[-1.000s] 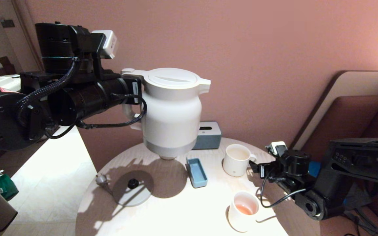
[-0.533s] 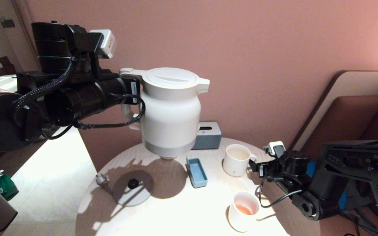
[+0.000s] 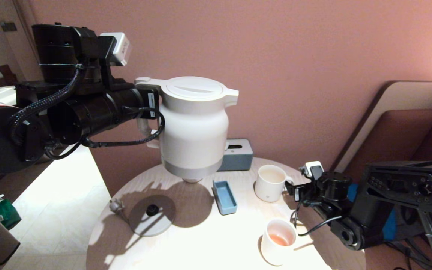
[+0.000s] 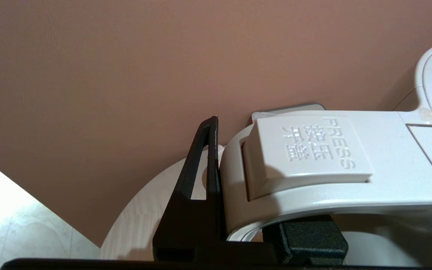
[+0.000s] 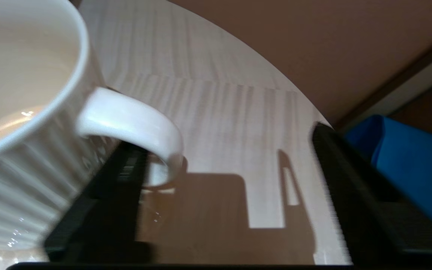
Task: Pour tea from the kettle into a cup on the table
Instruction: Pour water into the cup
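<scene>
Kettle (image 3: 195, 127): your left claw (image 4: 234, 210) grips its handle, upright above the table (image 3: 208, 240).
Cup (image 3: 269, 183): your right claw (image 5: 234, 187), released, straddles its handle.

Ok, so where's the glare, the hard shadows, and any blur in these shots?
Head view: the table is washed out by glare at its near middle, and the kettle casts a hard shadow around the grey base disc. Right wrist view: the cup and the right gripper's fingers are smeared. Left wrist view: sharp.

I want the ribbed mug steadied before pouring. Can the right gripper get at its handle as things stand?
Probably yes. The right gripper is open beside the cup, one finger under its handle, with the handle between its fingers.
</scene>
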You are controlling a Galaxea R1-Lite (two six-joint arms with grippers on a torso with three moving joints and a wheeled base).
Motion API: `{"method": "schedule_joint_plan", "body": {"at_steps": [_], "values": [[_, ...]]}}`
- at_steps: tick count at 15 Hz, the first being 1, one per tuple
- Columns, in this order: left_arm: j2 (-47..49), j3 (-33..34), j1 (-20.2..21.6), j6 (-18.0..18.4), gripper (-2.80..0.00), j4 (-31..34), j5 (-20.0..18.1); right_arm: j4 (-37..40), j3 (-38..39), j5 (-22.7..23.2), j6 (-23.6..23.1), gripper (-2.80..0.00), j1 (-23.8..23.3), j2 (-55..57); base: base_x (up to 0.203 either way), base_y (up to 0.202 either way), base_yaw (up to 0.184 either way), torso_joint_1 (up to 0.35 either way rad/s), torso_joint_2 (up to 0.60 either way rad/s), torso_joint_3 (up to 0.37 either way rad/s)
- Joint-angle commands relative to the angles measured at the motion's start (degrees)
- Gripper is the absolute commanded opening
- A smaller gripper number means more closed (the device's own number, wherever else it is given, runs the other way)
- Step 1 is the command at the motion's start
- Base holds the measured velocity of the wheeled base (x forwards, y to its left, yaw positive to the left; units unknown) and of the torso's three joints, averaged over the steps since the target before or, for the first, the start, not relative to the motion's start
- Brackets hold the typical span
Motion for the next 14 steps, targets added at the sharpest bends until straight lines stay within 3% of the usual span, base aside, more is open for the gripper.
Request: {"method": "schedule_joint_plan", "body": {"at_steps": [1,14], "values": [[0.04,0.01,0.04,-0.03,-2.8,-0.11,0.07,-0.4,-0.56,-0.06,-0.15,-2.8,-0.04,0.34,0.0,0.0,0.0,0.0,0.0,0.0],[-0.13,0.09,0.13,-0.03,-2.8,-0.03,0.07,-1.19,-0.86,0.38,-1.47,-2.8,0.57,0.81,0.0,0.0,0.0,0.0,0.0,0.0]]}}
